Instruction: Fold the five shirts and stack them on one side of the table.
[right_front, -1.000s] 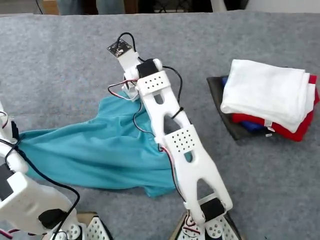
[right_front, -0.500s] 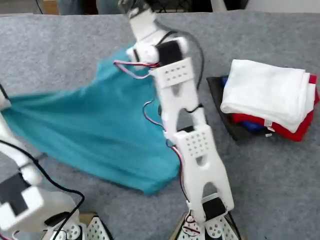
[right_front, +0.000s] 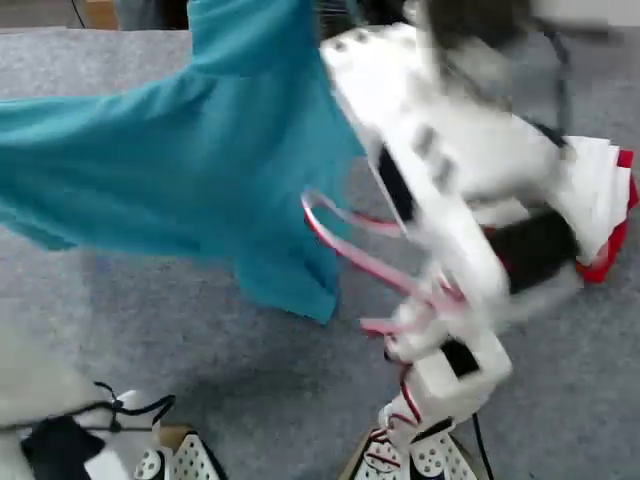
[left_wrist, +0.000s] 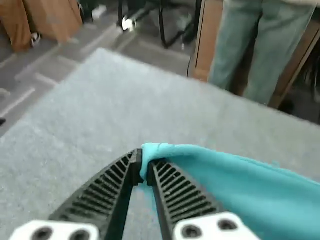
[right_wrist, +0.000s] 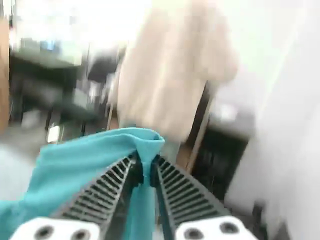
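A teal shirt (right_front: 190, 160) hangs lifted above the grey table (right_front: 200, 360), stretched between both arms. My left gripper (left_wrist: 144, 169) is shut on one edge of the teal shirt (left_wrist: 240, 185), high over the table (left_wrist: 90, 105). My right gripper (right_wrist: 145, 170) is shut on another corner of the teal shirt (right_wrist: 80, 175), raised high and pointing out at the room. The right arm (right_front: 470, 190) rears up, blurred, in the high view. A stack of folded shirts (right_front: 605, 210), white on top of red, lies at the table's right side, partly hidden behind that arm.
The arm bases (right_front: 420, 450) stand at the near table edge. Beyond the table's far edge (left_wrist: 210, 82) are furniture and a standing person's legs.
Both arms have lifted the teal shirt off the table and spread it in the air. The right arm swung up and back, now covering part of the stack.
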